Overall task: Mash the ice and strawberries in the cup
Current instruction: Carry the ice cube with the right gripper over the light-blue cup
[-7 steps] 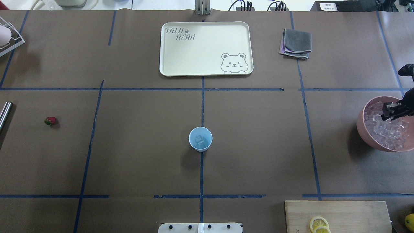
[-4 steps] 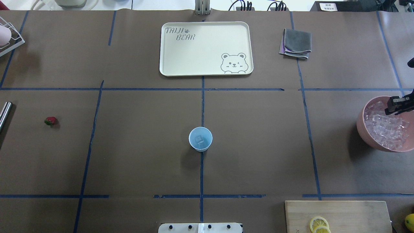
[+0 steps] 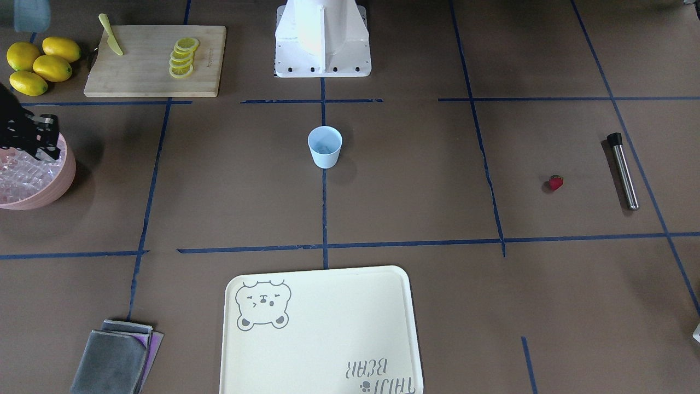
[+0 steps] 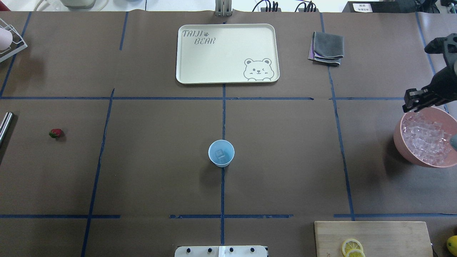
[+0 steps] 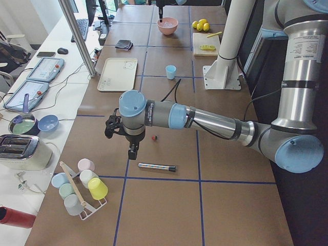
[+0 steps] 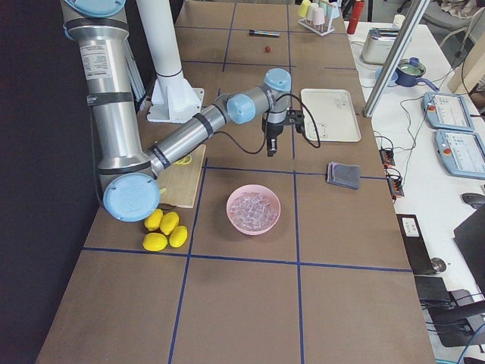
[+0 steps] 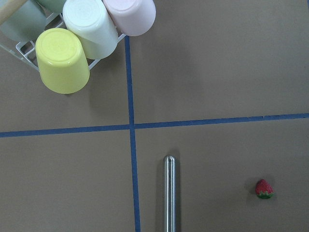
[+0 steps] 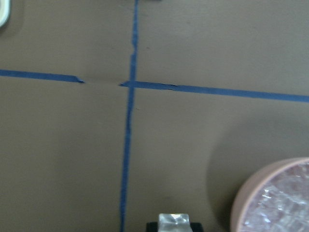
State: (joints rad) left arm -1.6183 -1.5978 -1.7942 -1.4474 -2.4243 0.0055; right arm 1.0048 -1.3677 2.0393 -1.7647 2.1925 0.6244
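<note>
Distance across the table is what the coming move turns on. In the overhead view the right claw hangs just off the pink bowl, at about 11 o'clock of its rim. The cup stands well apart from that claw, between 8 and 9 o'clock from it, on the centre tape line. The right wrist view shows this claw pinched narrow on a single ice cube, held between its tips. A second cube seems to lie on the cup's floor. As I judge it, the carry calls for a long sweep toward the cup, then a release straight over its mouth.

The strawberry lies on the table at 9 o'clock from the cup, well apart from it and near the steel rod. The left claw hovers over that end, so the left arm is the nearer one for the berry. That claw is wide open.
</note>
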